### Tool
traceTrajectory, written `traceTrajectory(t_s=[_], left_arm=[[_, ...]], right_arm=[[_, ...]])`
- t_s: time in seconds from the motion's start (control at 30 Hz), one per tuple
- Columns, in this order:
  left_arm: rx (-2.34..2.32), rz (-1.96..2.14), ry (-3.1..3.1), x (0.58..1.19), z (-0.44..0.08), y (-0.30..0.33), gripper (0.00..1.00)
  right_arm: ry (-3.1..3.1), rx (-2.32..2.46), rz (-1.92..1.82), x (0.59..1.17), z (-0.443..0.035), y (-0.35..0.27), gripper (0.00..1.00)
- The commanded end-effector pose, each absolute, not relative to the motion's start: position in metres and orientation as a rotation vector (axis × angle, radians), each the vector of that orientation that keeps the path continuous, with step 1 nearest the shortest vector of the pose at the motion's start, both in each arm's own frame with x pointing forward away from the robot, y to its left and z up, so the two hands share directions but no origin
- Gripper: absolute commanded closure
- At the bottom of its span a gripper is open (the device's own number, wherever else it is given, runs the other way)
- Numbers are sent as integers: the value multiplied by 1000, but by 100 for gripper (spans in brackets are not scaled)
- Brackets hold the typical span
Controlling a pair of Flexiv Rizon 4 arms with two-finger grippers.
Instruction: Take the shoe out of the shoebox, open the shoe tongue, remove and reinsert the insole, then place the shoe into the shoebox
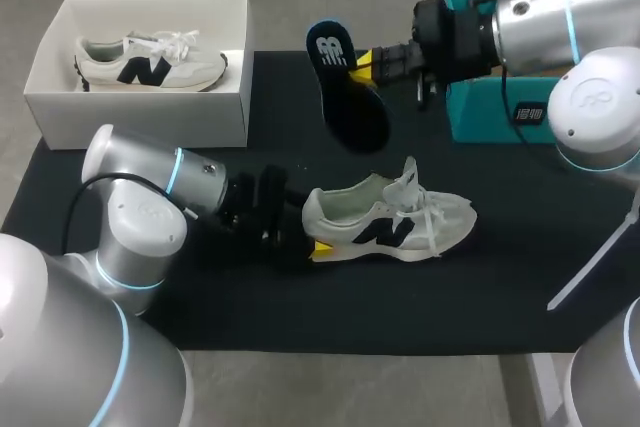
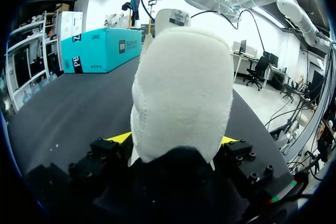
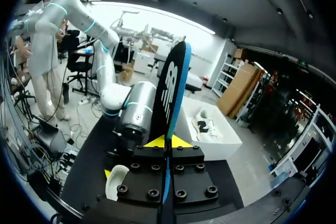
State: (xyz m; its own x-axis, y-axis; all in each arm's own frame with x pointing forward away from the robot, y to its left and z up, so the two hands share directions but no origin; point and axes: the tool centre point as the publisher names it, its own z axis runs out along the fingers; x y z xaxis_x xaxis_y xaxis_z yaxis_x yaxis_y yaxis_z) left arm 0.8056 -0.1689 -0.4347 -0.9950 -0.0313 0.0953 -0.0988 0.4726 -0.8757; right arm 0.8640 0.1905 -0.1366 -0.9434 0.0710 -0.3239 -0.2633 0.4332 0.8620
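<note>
Head view: the left gripper clamps the heel of a white sneaker resting on the black mat. The right gripper pinches a black insole, held up over the mat. A second sneaker lies in the white shoebox.

Left wrist view: yellow fingertips press the heel from both sides.

Right wrist view: both fingers grasp the insole, which stands edge-on, with the shoebox ahead.
</note>
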Motion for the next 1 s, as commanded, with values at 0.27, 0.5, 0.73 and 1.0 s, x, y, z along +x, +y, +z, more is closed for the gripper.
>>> traceTrajectory(t_s=[0.27, 0.5, 0.73, 1.0], left_arm=[[119, 1575, -2641, 805, -437, -169, 100], [119, 1575, -2641, 805, -437, -169, 100], [119, 1575, -2641, 805, -437, -169, 100], [119, 1575, -2641, 805, -437, -169, 100]], right_arm=[[2361, -18, 1705, 833, -86, 197, 100], [2467, -9, 1844, 793, -70, 203, 100], [2531, 75, 1872, 758, -70, 195, 100], [2508, 247, 1870, 719, -72, 183, 100]])
